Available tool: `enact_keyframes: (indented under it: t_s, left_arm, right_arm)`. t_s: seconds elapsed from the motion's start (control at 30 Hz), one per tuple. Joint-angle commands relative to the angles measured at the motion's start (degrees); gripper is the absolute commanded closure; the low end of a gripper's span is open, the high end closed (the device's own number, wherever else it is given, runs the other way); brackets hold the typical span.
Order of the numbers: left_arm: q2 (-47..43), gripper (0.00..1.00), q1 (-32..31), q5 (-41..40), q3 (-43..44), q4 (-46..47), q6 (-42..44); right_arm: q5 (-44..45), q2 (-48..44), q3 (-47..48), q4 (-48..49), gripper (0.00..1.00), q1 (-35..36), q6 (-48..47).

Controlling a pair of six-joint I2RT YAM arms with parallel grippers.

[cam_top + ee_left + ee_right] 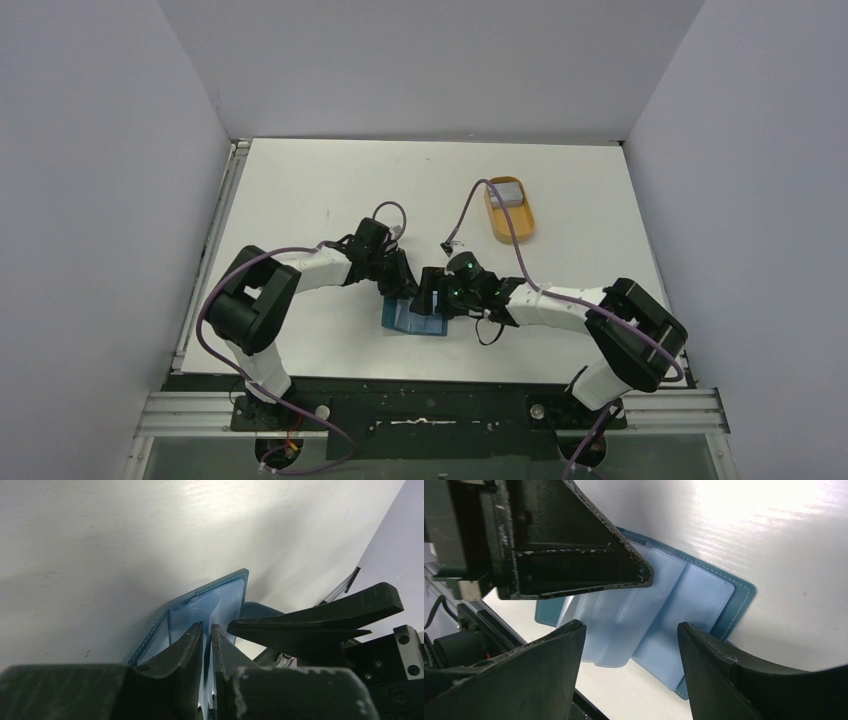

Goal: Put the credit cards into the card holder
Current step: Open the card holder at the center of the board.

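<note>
So the left gripper (206, 627) is pinched down almost all the way, with just a sliver of gap between its fingers (190, 647), and one of the pale clear sleeves (200, 607) of the card holder (736, 597) is caught in that sliver, standing up off the table (330, 190). The right gripper (631, 626) is spread wide with nothing in it, hanging right over the opened-out sleeves, one finger on each side of them; can't tell if the tips actually touch the plastic. The two grippers are really crowded together, practically nose to nose over the wallet. The card holder lies open and flat near the front edge of the table, between the two arms, so there's not much room on the near side. Loads of bare table behind it and off to the left, though. The credit cards (506, 193) sit stacked in the far end of the orange tray (522, 230), well apart from the wallet, back and to the right.
</note>
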Motion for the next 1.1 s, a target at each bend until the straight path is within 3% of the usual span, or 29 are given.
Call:
enact_keyframes:
  t_s: [0.0,0.33,0.7,0.9,1.07]
  left_arm:
    - [0.37,0.91,0.17,0.13,0.77,0.57,0.18]
    - [0.1,0.92,0.17,0.49,0.74,0.49,0.05]
    - [-1.77,0.67,0.35,1.43,0.91,-0.32,-0.05]
    - [-3.91,0.64,0.86,0.93,1.07,-2.44,1.04]
    - [-5.16,0.64,0.96,-1.39,1.64,-6.65,3.46]
  right_arm:
    - [2.08,1.08,3.18,-2.36,0.32,0.87,-1.28]
    - [4.55,3.14,5.0,-8.91,0.38,1.26,-1.57]
    - [6.18,4.84,4.27,-11.71,0.77,0.69,-1.1]
    - [7.7,4.25,4.35,-13.13,0.98,0.62,-1.47]
    - [9.49,2.61,3.8,-15.32,1.0,0.58,-0.77]
